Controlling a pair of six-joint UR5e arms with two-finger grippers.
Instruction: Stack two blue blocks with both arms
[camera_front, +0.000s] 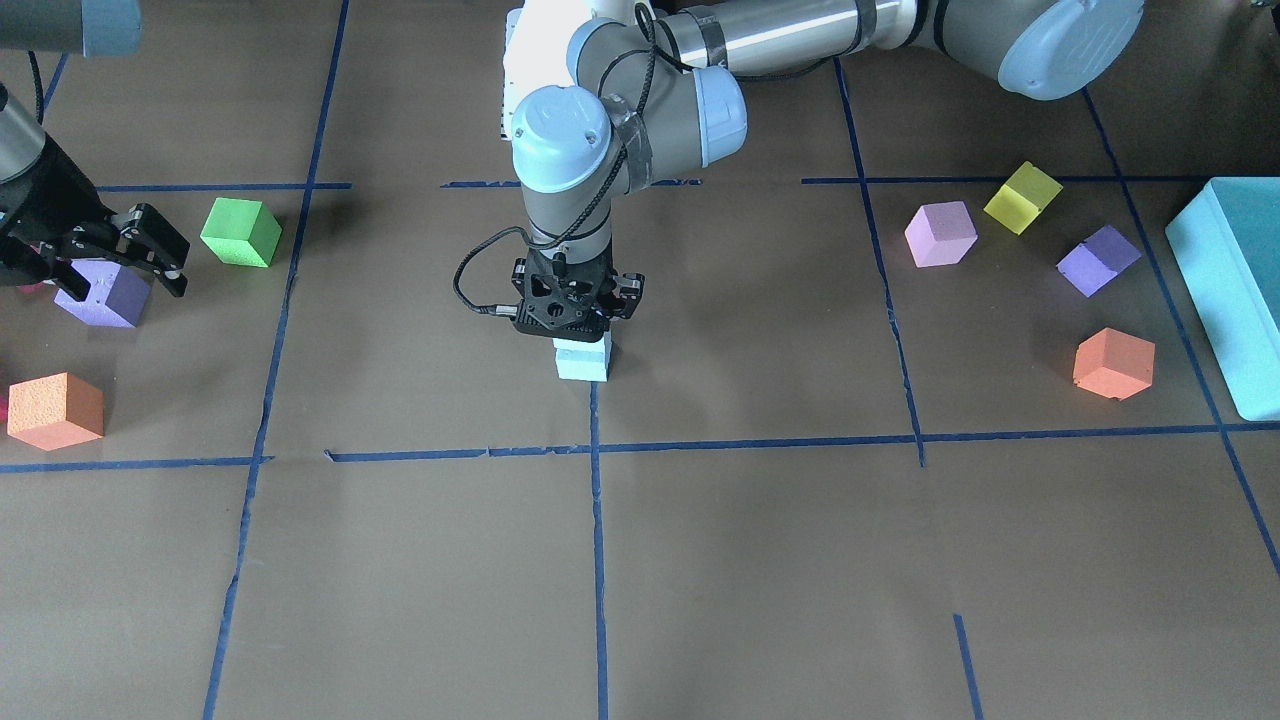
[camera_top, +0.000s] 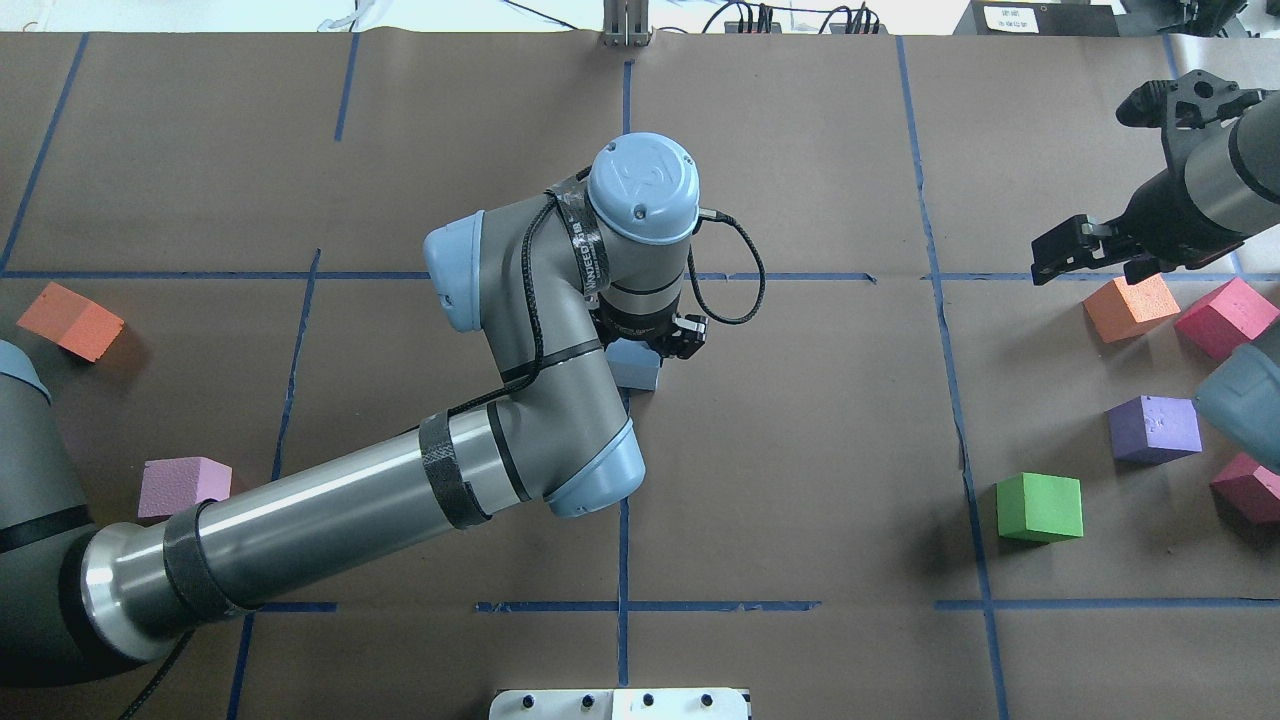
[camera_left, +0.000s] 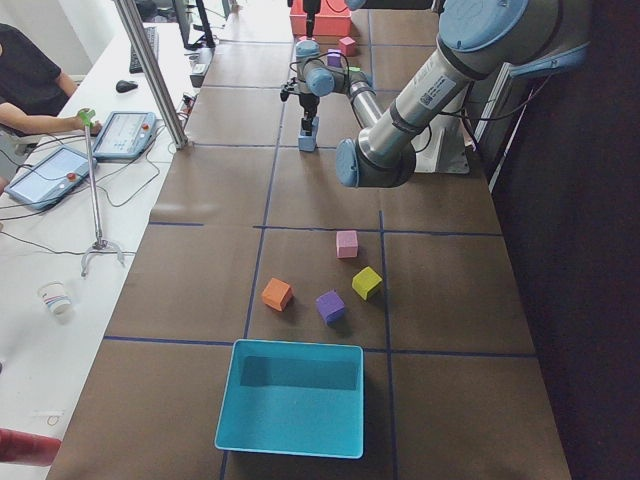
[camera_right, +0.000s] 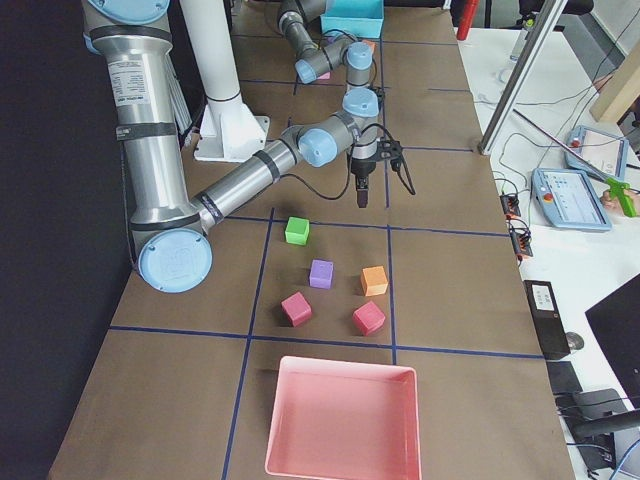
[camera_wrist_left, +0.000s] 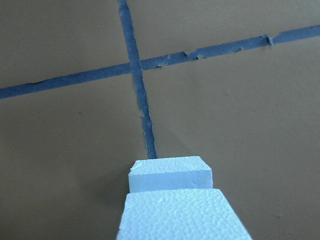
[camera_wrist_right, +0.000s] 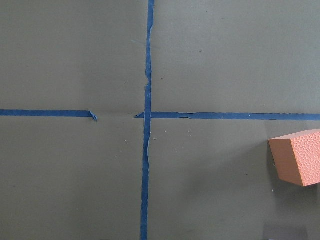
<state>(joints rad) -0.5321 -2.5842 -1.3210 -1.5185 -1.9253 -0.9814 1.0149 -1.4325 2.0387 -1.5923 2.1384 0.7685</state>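
My left gripper (camera_front: 578, 325) points straight down at the table's centre. It is shut on the upper pale blue block (camera_wrist_left: 180, 215). That block sits on or just above the lower blue block (camera_front: 582, 366), which stands on a blue tape line. The lower block also shows in the left wrist view (camera_wrist_left: 170, 176). The fingertips are hidden by the gripper body. My right gripper (camera_front: 105, 270) hangs open and empty at my right side, above bare table. It also shows in the overhead view (camera_top: 1085, 190), far from the blue blocks.
On my right are a green cube (camera_front: 240, 232), an orange cube (camera_front: 55, 410), magenta cubes (camera_top: 1225, 315) and a pink tray (camera_right: 345, 420). On my left are pink (camera_front: 940, 233), yellow (camera_front: 1022, 197), purple (camera_front: 1098, 260) and orange (camera_front: 1113, 363) cubes and a teal box (camera_front: 1235, 290).
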